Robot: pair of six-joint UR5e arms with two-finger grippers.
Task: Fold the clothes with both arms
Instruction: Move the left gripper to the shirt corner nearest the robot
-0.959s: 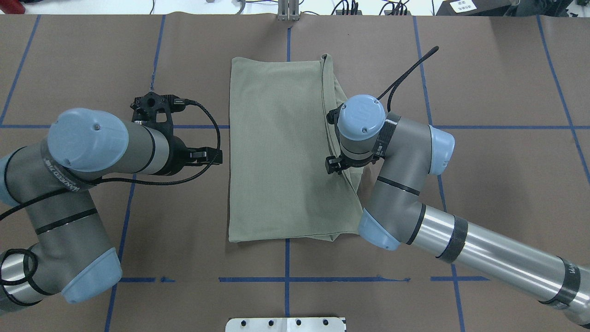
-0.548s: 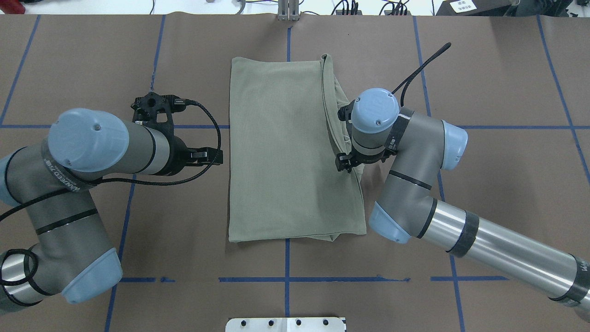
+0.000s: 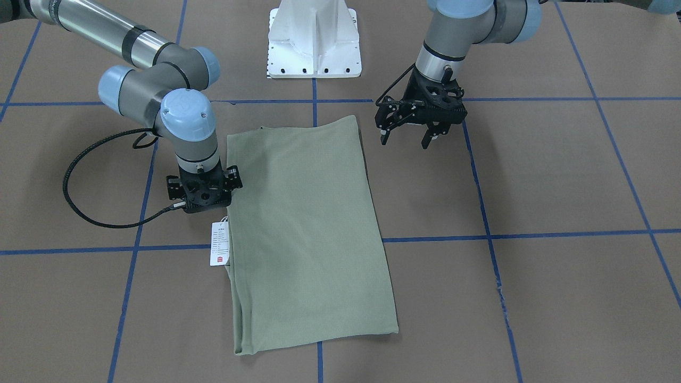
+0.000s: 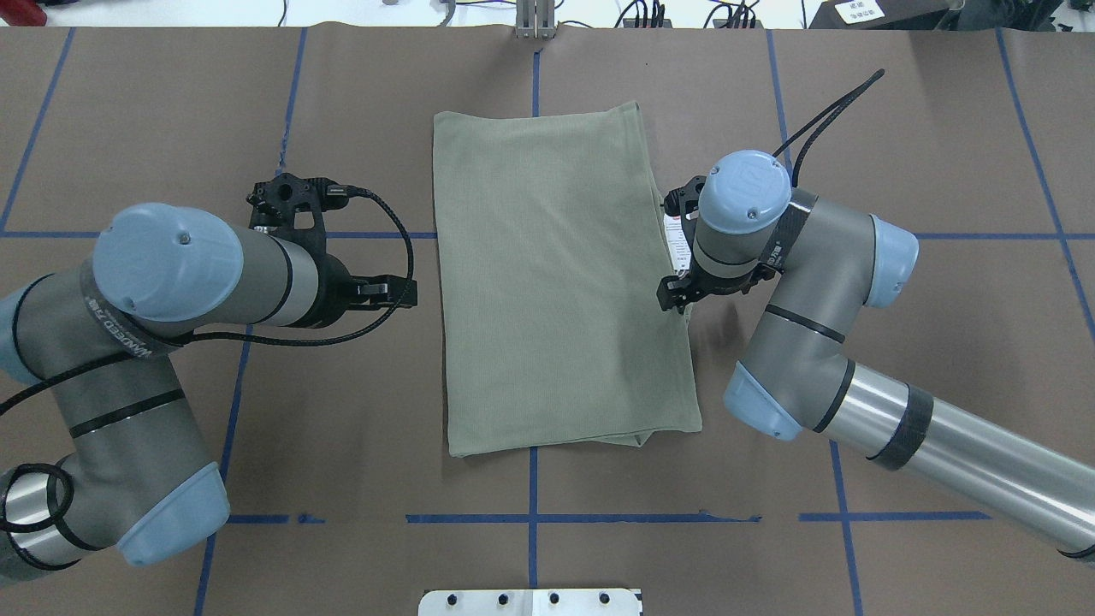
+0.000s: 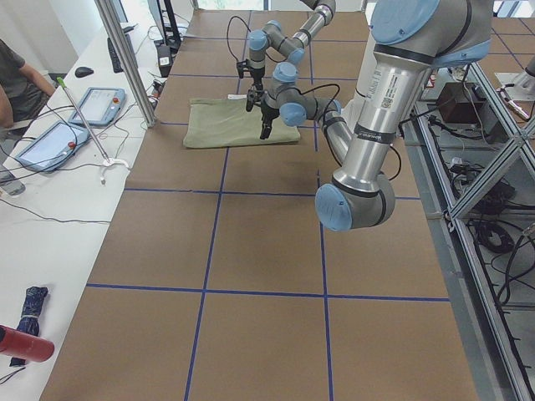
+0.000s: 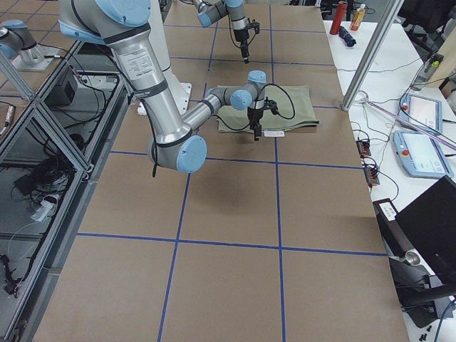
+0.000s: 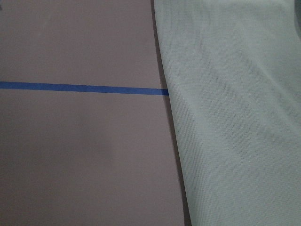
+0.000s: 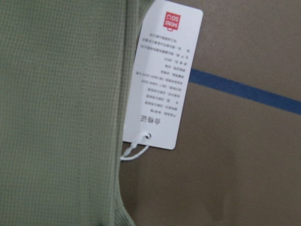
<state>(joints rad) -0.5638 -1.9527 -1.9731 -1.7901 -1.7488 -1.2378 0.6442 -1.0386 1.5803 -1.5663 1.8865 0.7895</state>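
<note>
The right gripper (image 3: 204, 198) is open.

The right arm's black two-finger gripper (image 6: 256, 131) hangs at the near edge of a folded sage-green knit shirt (image 6: 303, 107), beside a white hang tag (image 6: 273, 133).

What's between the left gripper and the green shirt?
Nothing but bare brown table paper and a blue tape line that meets the shirt. The front-facing view shows the gap beside the open left gripper; the left wrist view shows the tape.

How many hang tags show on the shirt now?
1: the white hang tag lies on the table beside the shirt and the right gripper. Folds may hide others.
</note>
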